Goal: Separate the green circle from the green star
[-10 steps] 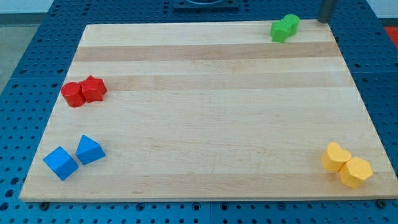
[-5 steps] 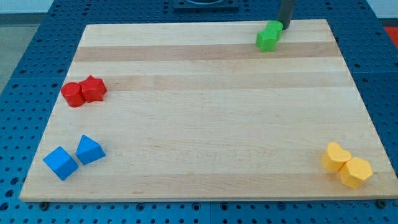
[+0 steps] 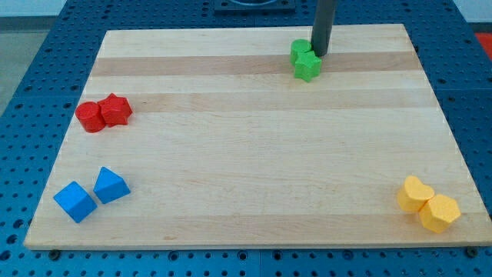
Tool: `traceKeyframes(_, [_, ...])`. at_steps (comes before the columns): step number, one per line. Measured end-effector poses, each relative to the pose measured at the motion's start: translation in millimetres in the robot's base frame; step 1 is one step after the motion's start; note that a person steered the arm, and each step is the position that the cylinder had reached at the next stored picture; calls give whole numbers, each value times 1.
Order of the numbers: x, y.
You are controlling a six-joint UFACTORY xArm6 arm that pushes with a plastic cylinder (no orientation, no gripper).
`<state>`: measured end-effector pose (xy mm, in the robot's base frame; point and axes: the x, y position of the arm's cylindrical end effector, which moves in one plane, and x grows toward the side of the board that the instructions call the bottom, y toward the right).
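My tip touches the right side of the green circle, which abuts the green star, far on the counter; no end effector fitted.

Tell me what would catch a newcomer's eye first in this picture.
First, the dark rod near the view's top, my tip right against two touching green blocks. Then the other pairs: red blocks at the left, blue blocks bottom left, yellow blocks bottom right, all on a pale wooden board.
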<state>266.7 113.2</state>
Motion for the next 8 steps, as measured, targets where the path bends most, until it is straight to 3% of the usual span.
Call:
traceKeyframes(2, [8,-25])
traceKeyframes(5, [-3,-126])
traceKeyframes(8, [65,-180])
